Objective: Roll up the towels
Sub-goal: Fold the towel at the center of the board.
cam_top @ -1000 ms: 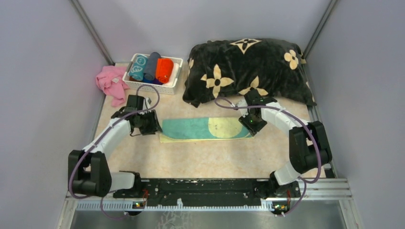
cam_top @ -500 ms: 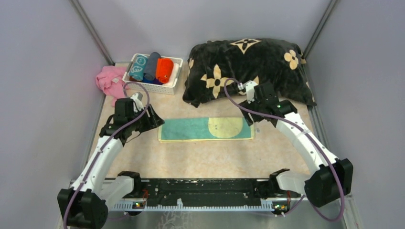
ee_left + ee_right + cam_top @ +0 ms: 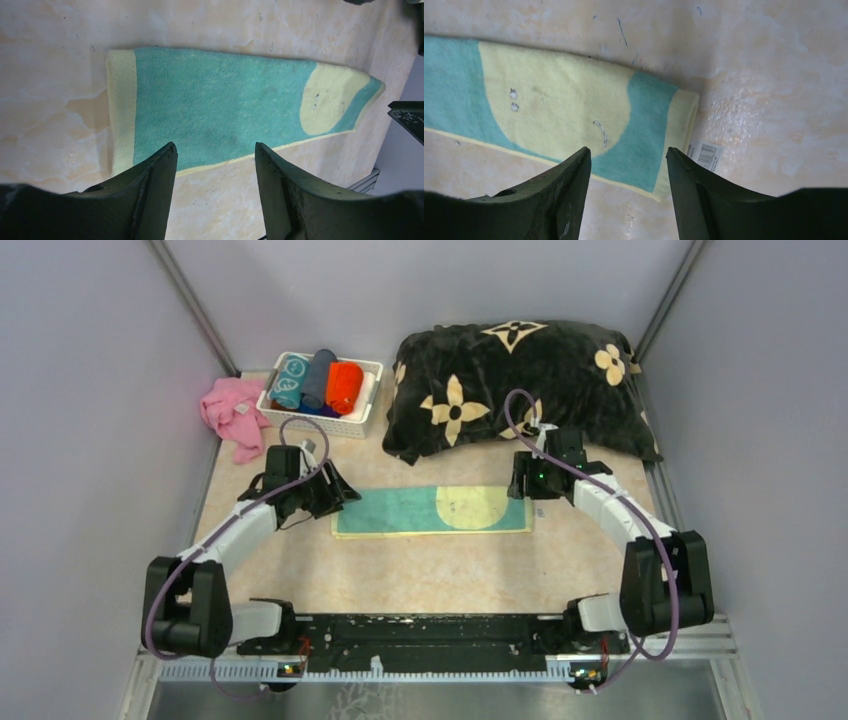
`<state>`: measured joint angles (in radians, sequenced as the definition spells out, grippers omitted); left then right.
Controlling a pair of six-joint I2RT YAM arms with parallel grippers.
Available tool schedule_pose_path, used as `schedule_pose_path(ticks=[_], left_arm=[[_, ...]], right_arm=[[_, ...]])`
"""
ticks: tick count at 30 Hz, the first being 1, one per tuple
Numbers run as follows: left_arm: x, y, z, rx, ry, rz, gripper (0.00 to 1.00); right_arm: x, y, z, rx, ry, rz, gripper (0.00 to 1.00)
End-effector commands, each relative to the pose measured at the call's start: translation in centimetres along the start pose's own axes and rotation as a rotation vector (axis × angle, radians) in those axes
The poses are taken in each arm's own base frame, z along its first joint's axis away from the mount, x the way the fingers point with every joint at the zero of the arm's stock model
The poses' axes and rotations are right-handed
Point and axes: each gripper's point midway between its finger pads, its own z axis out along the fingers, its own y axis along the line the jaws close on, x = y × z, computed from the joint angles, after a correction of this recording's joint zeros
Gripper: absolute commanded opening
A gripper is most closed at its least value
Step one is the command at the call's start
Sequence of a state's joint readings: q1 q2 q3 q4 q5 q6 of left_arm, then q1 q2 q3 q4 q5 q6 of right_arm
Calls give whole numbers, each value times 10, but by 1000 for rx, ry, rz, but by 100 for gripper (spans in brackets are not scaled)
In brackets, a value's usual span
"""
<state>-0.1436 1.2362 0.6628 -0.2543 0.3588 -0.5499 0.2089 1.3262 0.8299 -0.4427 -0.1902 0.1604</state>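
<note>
On the desk [image 3: 420,570], between my two arms, lies the towel in hand [image 3: 432,510]: pale yellow with teal patches, flat, folded to a long narrow strip running left to right. Three finished rolls (teal circle-print [image 3: 291,380], a grey-blue one [image 3: 320,377], orange-red [image 3: 344,386]) sit in the white basket [image 3: 310,423] at far left, just beside a loose pink cloth [image 3: 232,415]. The black cushion [image 3: 520,380] is behind the strip and not part of the job.

Left jaws: wide, empty, hanging over the strip's left short end. Right jaws: wide too, empty, over the right short end, where a small label [image 3: 704,150] pokes out from under the fold. Neither touches cloth as far as I can tell.

Step, as I judge it: start the roll from one short end. To do it well:
- come down square to the short edge, not at a slant, or the roll will cone
- pinch every layer of the fold at once, since the lower layer can slip
- turn the edge over tight on the first wrap (a loose core means a fat, sloppy roll)
- use the other jaws to pin the far end so the strip doesn't skate on the smooth desk
- keep the long edges lined up while advancing, and tuck the label inside.
</note>
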Motion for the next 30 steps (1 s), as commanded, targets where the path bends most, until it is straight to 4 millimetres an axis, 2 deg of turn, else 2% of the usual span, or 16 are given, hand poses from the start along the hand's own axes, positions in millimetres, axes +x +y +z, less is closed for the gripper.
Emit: schedule_pose_path(ticks=[1, 6, 13, 17, 22, 25, 30], left_arm=[[-6, -5, 17, 47, -22, -9, 63], [8, 11, 36, 17, 30, -39, 58], [24, 31, 46, -36, 69, -51, 58], [37, 38, 46, -44, 96, -65, 60], [37, 19, 37, 29, 103, -65, 63], [23, 6, 26, 55, 50, -32, 64], [-3, 7, 9, -26, -30, 39, 68]], right_arm=[[-48, 11, 11, -106, -143, 48, 57], [-46, -14, 40, -95, -106, 139, 47], [-45, -49, 64, -50, -87, 208, 45], [-56, -65, 58, -12, -111, 210, 45], [-71, -52, 27, 4, -130, 138, 46], [-59, -55, 18, 77, -89, 115, 47], [-28, -56, 19, 128, 26, 105, 46]])
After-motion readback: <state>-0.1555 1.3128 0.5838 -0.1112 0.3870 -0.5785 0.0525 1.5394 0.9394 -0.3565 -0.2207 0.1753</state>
